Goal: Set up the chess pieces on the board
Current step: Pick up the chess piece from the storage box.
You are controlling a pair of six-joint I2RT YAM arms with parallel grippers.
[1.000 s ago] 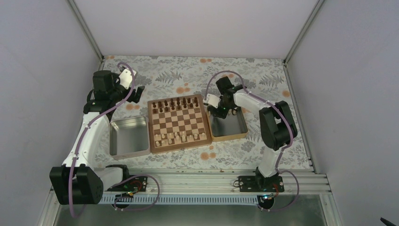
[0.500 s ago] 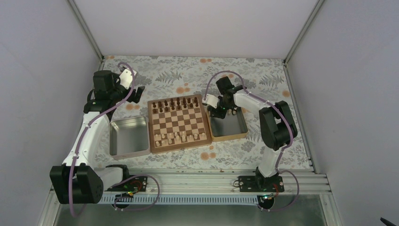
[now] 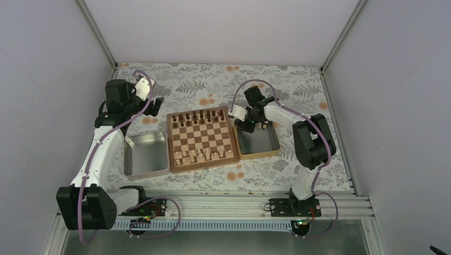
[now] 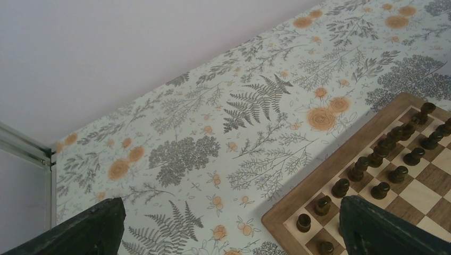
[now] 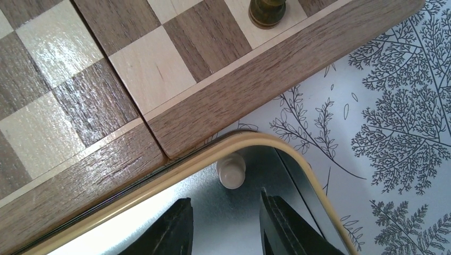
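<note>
**Set-up near its end, by the look of it.** Pale chess pieces [image 3: 205, 155] stand along the near rows of the board [image 3: 203, 137], too small to count. One pale piece [image 5: 231, 171] sits in the wood-rimmed tray [image 5: 255, 139], in its corner beside the board. The right arm [image 3: 279, 112] reaches down over that corner. Its jaws are partly open and hold nothing, with the piece just ahead of them. Dark pieces [image 3: 199, 116] line the far rows. The left arm [image 3: 106, 143] hovers off the board's far-left corner, jaws wide and empty.

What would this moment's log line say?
right gripper: open over tray | pale piece: tray corner, ungripped | left gripper: open
</note>
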